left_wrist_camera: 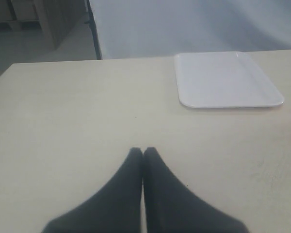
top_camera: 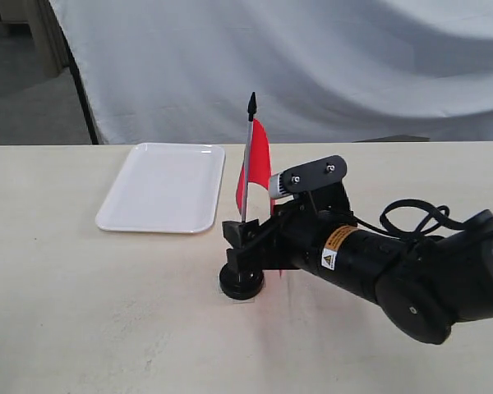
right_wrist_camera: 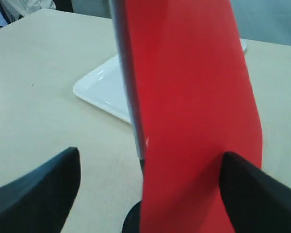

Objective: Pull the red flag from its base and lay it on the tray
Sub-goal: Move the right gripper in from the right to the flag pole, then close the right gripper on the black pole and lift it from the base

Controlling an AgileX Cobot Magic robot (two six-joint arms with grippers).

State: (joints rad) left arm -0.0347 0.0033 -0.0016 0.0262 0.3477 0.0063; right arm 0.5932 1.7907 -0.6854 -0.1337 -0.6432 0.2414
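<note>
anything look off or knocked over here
Nothing stands out. The red flag stands roughly upright in the base, the tray lies flat nearby, and the right gripper is open on either side of the flag.

Bright red flag (top_camera: 260, 160), tip black; black base (top_camera: 241, 285); plain white tray (top_camera: 164, 187); pale beige table (top_camera: 82, 312).

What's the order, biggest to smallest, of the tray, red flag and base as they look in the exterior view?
1. tray: largest by far, even though it sits farther back.
2. red flag: tall with its stick, but narrow.
3. base: smallest, a low black puck under the flag.
</note>
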